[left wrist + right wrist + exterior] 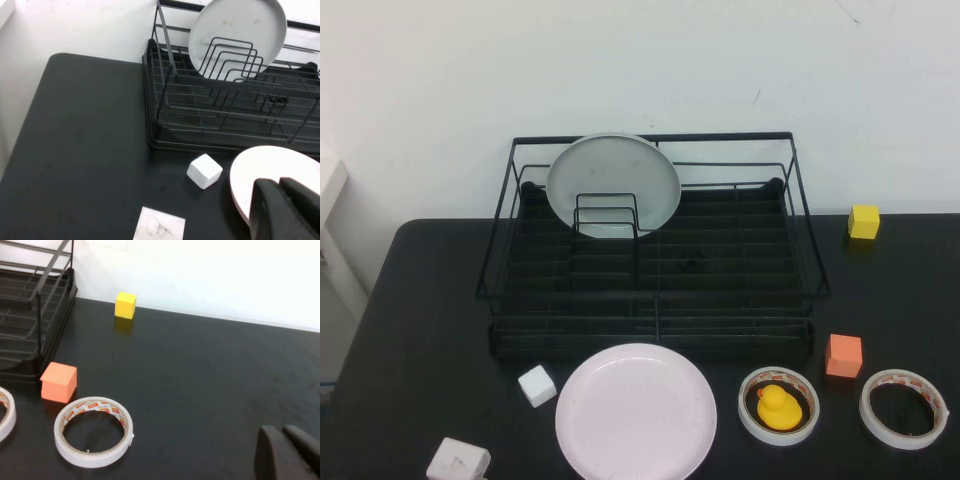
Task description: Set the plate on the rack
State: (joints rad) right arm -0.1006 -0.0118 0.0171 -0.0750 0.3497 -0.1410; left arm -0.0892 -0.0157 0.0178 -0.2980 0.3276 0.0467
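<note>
The pale pink plate [636, 411] lies flat on the black table in front of the rack; its edge also shows in the left wrist view [270, 170]. The black wire rack [720, 262] stands at the back middle, with a grey-white plate [612, 182] upright in its dividers at the rear left. The rack also shows in the left wrist view [225, 120]. My left gripper [279, 186] is shut and empty, held up in front of the pink plate, short of it. My right gripper [282, 432] is shut and empty over bare table at the right. Neither gripper shows in the high view.
A white cube [537, 385] and a white block [458, 461] lie left of the pink plate. A tape roll holding a yellow duck [778, 405], a second tape roll [903, 408], an orange cube [843, 355] and a yellow cube [864, 221] lie to the right.
</note>
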